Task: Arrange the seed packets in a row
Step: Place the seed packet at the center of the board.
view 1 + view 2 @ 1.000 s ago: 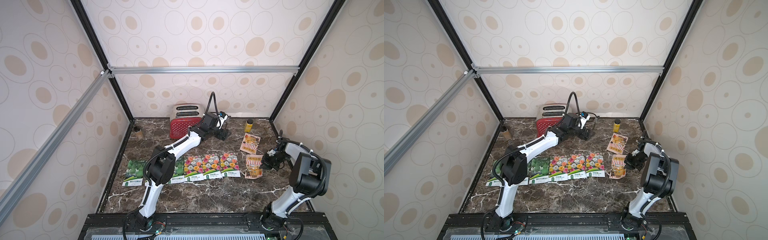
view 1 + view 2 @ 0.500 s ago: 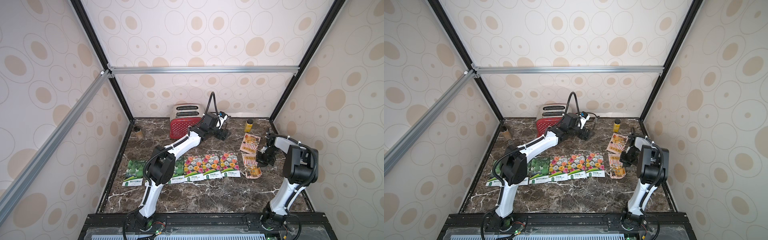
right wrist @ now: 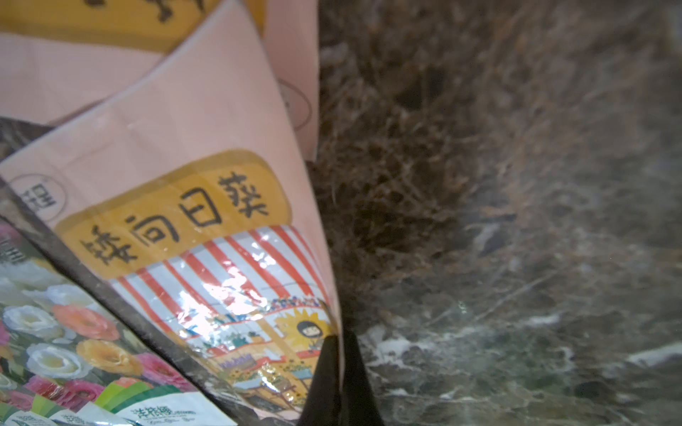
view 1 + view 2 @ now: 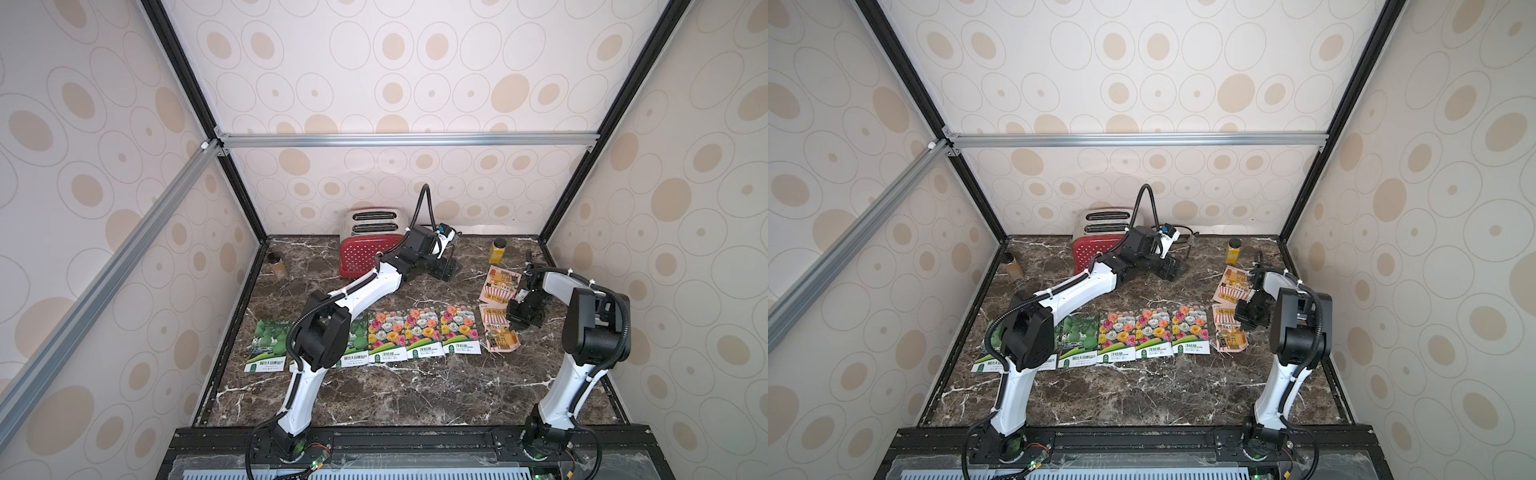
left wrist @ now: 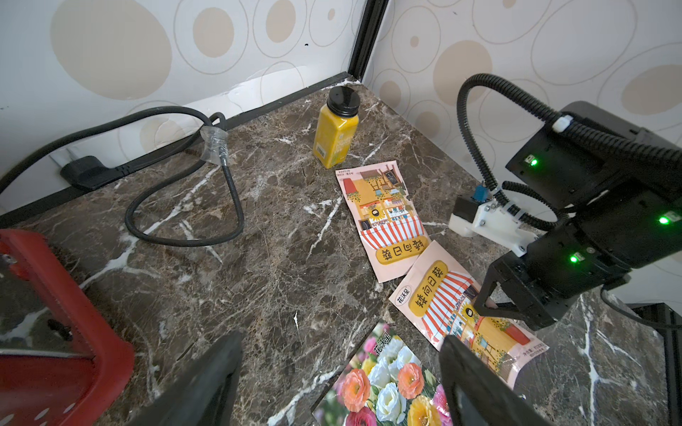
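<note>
The right tool [image 4: 517, 325] pinches an edge of the near peach packet [image 4: 496, 337]; the left tool [image 4: 449, 272] stands wide, well apart.

The left gripper [image 5: 339, 337] hangs with its jaws wide apart and empty over the marble table [image 5: 276, 276]. The right gripper [image 5: 487, 308] pinches the nearer peach packet [image 5: 439, 291], whose corner meets the farther peach packet [image 5: 383, 217]. Nearby are a flower packet [image 5: 383, 383], a yellow bottle [image 5: 336, 136], a black cable [image 5: 184, 206] and a red toaster [image 5: 55, 332].

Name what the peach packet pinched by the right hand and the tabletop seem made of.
Peach packet: probably glossy plastic film or laminated paper; white glare on its awning print, and it curls where the right hand pinches it.
Tabletop: polished marble or marble-look laminate; white veins, slight sheen.
</note>
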